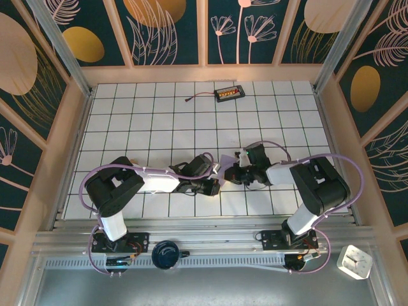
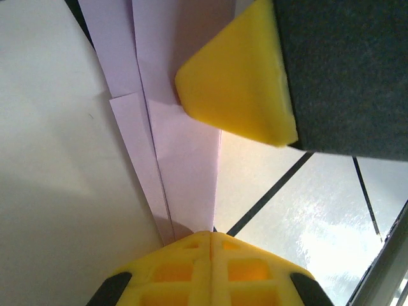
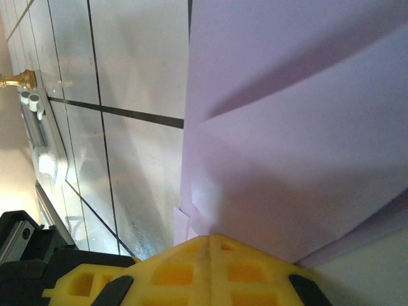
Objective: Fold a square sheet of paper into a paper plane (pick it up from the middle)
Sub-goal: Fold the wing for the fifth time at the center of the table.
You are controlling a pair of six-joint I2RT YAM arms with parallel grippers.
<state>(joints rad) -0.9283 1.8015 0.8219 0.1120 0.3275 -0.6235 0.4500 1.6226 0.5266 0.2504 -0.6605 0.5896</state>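
Paper plane (image 2: 185, 146): L hand (image 2: 210, 237) + R hand (image 3: 207, 241)

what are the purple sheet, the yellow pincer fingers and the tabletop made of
Purple sheet: thin matte paper, sharply creased in layers. Left pincer fingers: likely moulded plastic, dull yellow, with hollow pockets. Tabletop: glossy white grid, tile or laminate, with glare.

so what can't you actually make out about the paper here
Top view: lavender paper, overall shape hidden by left gripper and right gripper.
Left wrist view: fold ends, covered by a yellow finger and cut by the top edge.
Right wrist view: far edges, cut off top and right.
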